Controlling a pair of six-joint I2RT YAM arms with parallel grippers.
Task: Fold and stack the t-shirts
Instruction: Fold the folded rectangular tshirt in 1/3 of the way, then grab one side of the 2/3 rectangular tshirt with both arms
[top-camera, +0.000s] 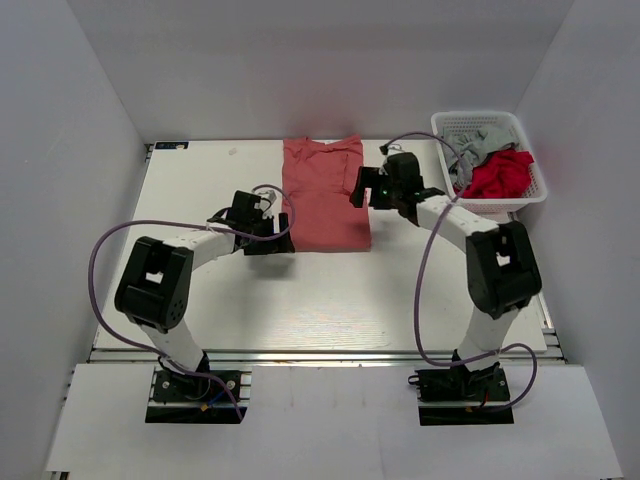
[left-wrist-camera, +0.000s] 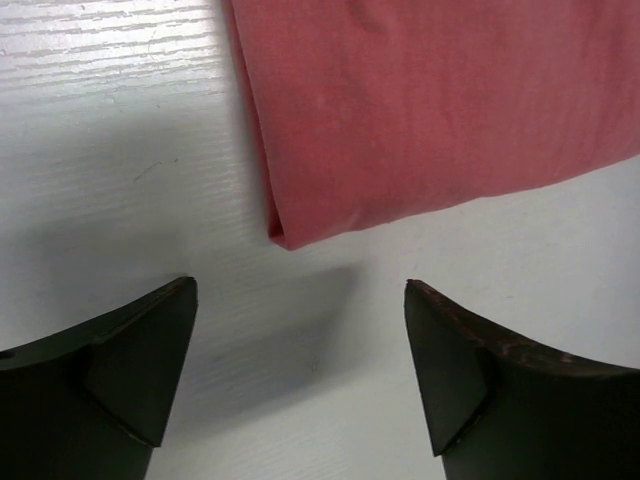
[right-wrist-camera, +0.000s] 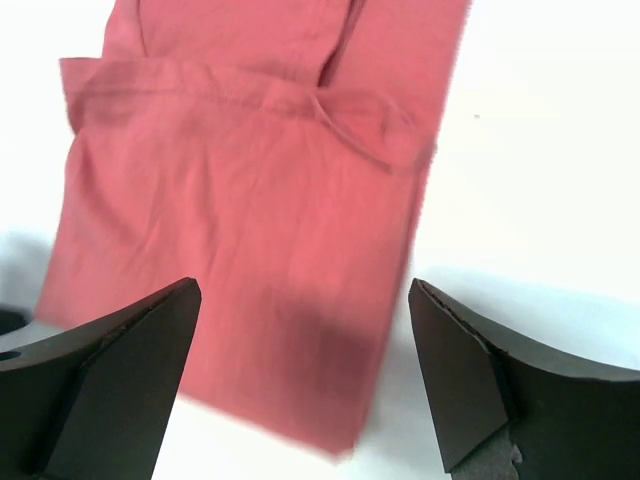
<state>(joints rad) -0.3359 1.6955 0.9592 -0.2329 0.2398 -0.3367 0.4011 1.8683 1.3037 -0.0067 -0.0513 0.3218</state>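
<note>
A salmon-red t-shirt (top-camera: 325, 195) lies folded into a long strip at the middle back of the white table (top-camera: 200, 290). My left gripper (top-camera: 283, 226) is open and empty, just off the strip's near left corner (left-wrist-camera: 285, 235). My right gripper (top-camera: 360, 187) is open and empty, above the strip's right edge; the cloth (right-wrist-camera: 250, 250) lies below its jaws with a folded sleeve near the top. More t-shirts, a bright red one (top-camera: 498, 175) and a grey one (top-camera: 482, 143), lie bunched in a basket.
A white plastic basket (top-camera: 529, 158) stands at the back right corner. White walls close the table on three sides. A metal rail (top-camera: 320, 355) runs along the near edge.
</note>
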